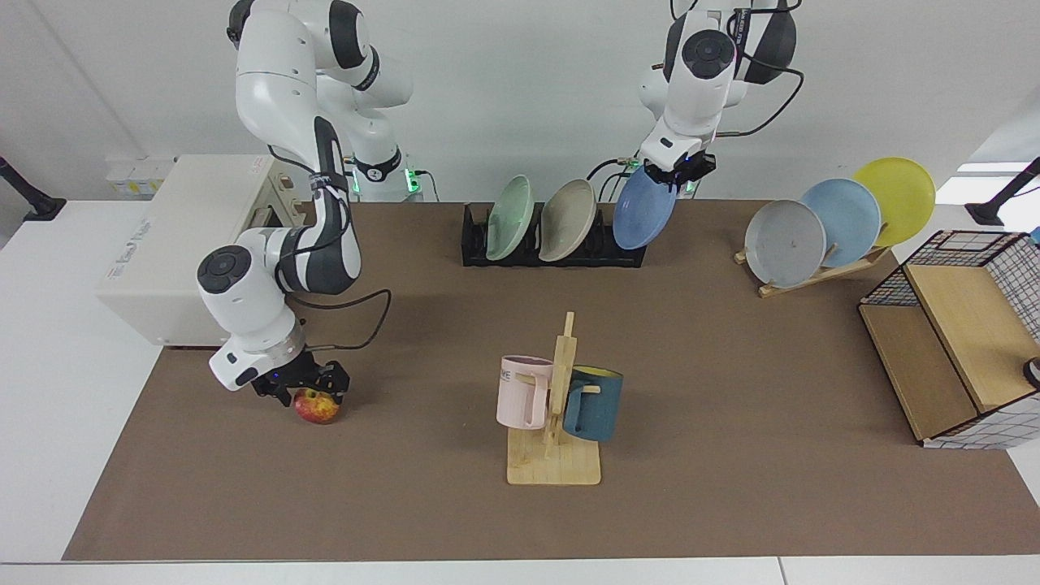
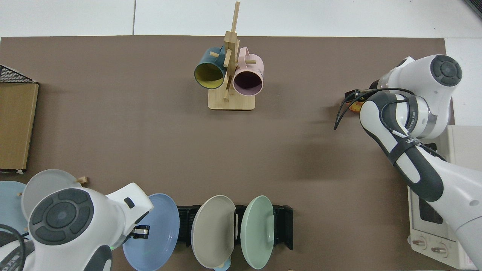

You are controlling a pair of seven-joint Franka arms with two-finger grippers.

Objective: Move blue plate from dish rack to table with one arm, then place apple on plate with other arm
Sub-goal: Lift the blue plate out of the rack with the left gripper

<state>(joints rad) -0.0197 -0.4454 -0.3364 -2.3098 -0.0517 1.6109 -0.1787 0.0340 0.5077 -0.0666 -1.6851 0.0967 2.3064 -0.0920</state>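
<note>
Two arms busy at once. Left gripper (image 1: 673,172) clamped on top rim of blue plate (image 1: 643,216); plate hangs tilted, clear of dish rack (image 1: 552,248) slots, just off the rack's end toward the wooden plate rack (image 1: 812,272). Right gripper (image 1: 302,388) down over apple (image 1: 317,406) near mat edge by the toaster oven (image 1: 171,244); jaws spread either side of fruit, closure not confirmed, apple sitting on table (image 1: 731,366).

Step in hand, by judgement: carry plate out to open mat and lay flat. Advice: lift enough to clear rack end and beige plate (image 1: 567,219) beside it, swing toward bare mat well apart from mug stand (image 1: 554,455), rotate to horizontal before lowering, release only once rim touches. Rim-only pinch means slip risk during rotation, so slow wrist turn. Hold apple lift until plate is down and left arm out of the way.

View differences: top view shows blue plate (image 2: 150,233) fully off the rack end, with gap to beige plate plain, plus left gripper (image 2: 141,232) at its edge. Apple (image 2: 355,108) mostly hidden there under right arm and cable. Facing view gives plate height and tilt, also jaw spread around apple, neither readable from above.
</note>
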